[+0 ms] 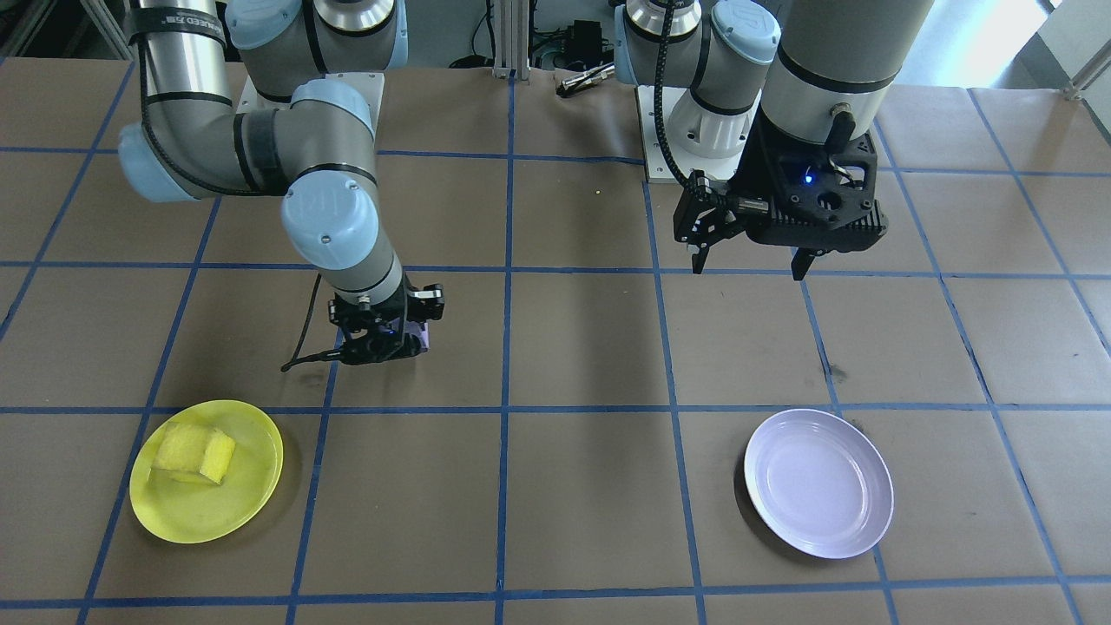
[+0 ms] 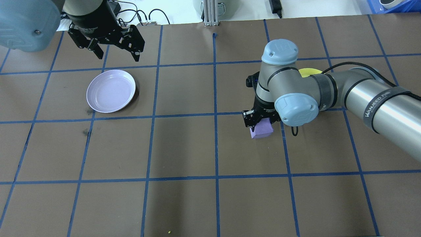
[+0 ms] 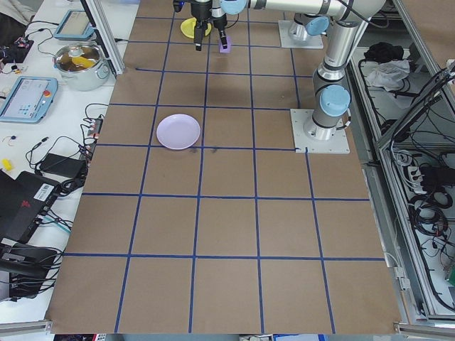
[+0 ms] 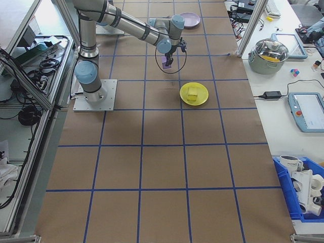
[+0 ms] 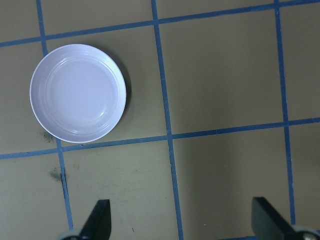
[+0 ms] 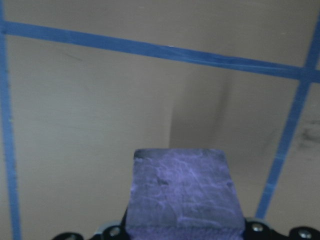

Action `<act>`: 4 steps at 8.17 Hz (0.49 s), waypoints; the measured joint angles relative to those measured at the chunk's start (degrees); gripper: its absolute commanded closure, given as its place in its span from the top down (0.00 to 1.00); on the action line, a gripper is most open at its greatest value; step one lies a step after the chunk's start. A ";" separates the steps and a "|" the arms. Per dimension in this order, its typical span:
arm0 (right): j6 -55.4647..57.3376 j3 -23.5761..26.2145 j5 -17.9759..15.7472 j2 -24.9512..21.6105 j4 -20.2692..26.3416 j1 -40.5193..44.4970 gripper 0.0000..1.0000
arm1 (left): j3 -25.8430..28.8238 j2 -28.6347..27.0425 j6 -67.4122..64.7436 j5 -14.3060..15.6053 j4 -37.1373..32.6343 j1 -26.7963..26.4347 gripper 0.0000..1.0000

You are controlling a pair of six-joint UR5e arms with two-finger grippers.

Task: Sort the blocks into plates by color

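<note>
The small matte purple foam cube (image 2: 261, 128), likely light and squashy, sits apparently pinched across opposite flat faces by the right gripper (image 2: 260, 121), well in from the tabletop's edges, while the left gripper (image 2: 113, 54) hangs spread and empty.

Two blocks, one yellow block (image 1: 194, 452), one purple block (image 2: 261, 128), two plates, one yellow plate (image 1: 252, 499), one lavender plate (image 1: 818, 483), two grippers, left gripper (image 1: 752, 264), right gripper (image 1: 382, 334)

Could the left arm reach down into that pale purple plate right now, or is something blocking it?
Probably yes. The left gripper hangs open in the air just beyond the lavender plate, which is empty, and nothing stands between them. The right gripper is far off with the purple block.
</note>
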 measured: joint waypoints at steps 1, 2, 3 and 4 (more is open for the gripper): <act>3.74 -1.56 2.87 0.20 -0.32 3.23 0.39 | 0.02 -0.15 0.00 0.01 0.00 0.04 1.00; 7.18 -3.47 4.63 0.82 -0.65 6.32 0.40 | 0.06 -0.16 0.00 0.03 -0.01 0.06 1.00; 10.00 -5.59 5.44 2.23 -1.04 9.27 0.45 | 0.04 -0.20 0.00 0.07 -0.02 0.07 1.00; 12.71 -7.90 5.76 4.62 -1.75 11.91 0.45 | 0.03 -0.22 -0.03 0.07 -0.03 0.08 1.00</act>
